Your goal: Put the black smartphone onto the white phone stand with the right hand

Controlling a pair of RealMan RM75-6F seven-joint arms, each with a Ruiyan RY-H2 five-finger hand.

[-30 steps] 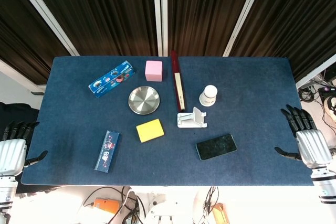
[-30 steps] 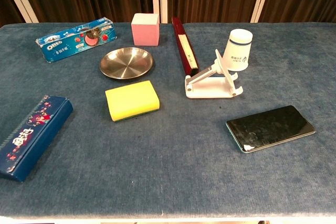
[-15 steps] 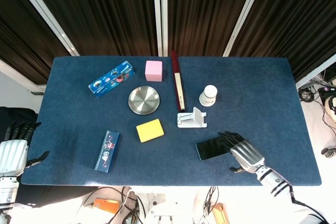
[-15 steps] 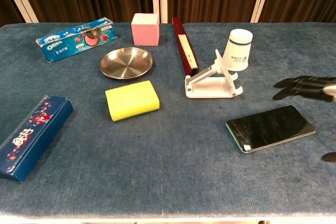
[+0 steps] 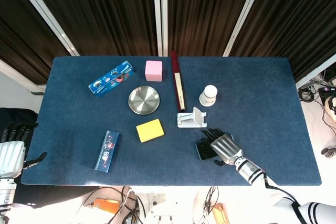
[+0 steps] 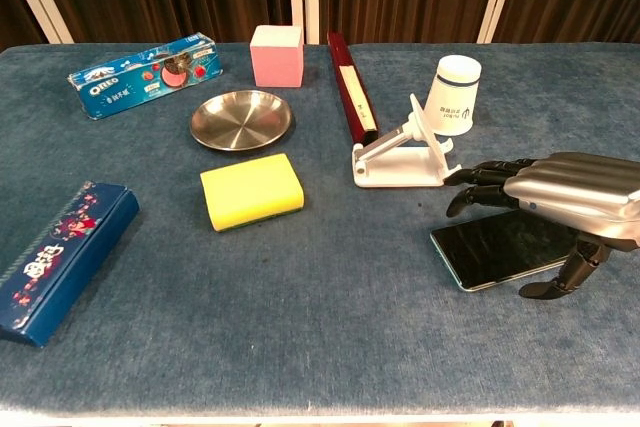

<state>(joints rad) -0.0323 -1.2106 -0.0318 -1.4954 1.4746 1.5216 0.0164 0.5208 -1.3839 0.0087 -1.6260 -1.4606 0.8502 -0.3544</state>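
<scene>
The black smartphone (image 6: pixel 490 252) (image 5: pixel 203 151) lies flat on the blue table, just in front of the white phone stand (image 6: pixel 403 158) (image 5: pixel 191 118). My right hand (image 6: pixel 553 199) (image 5: pixel 222 146) hovers over the phone's right part, palm down with fingers spread and pointing toward the stand, thumb hanging below the phone's near edge. It holds nothing, and it hides much of the phone in the head view. At the table's left edge my left hand (image 5: pixel 12 152) is open and off the table.
A white cup (image 6: pixel 455 95) stands right behind the stand and a dark red box (image 6: pixel 351 87) runs along its left. A yellow sponge (image 6: pixel 251 191), a steel dish (image 6: pixel 241 119), a pink cube (image 6: pixel 276 55), a cookie pack (image 6: pixel 144 74) and a blue case (image 6: pixel 60 258) lie further left.
My right hand has swept in from the table's right edge leftward, and now hangs over the phone. The phone and the left hand have not moved.
</scene>
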